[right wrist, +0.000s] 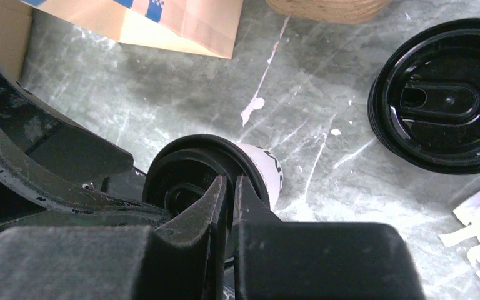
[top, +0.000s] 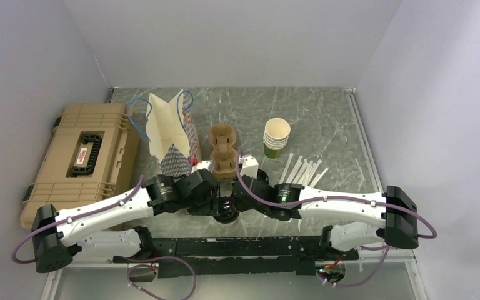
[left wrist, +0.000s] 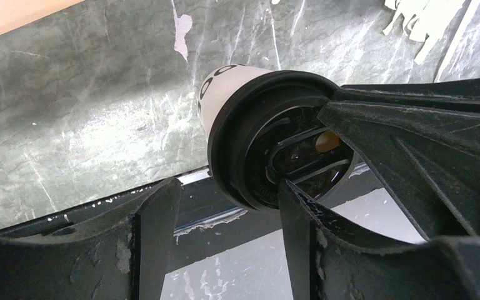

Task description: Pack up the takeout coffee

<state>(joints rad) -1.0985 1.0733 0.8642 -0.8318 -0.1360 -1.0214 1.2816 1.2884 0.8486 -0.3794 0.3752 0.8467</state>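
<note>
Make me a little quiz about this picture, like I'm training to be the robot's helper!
1. True or false: the takeout coffee already sits in the brown cup carrier.
2. Which gripper has its fingers spread apart? A) the left one B) the right one C) both
3. Fill in: the tan case lies beside the ____ arm.

Key
1. False. It is on the table, right by the two grippers.
2. A. The left gripper is open, and the right gripper is shut.
3. left
</note>
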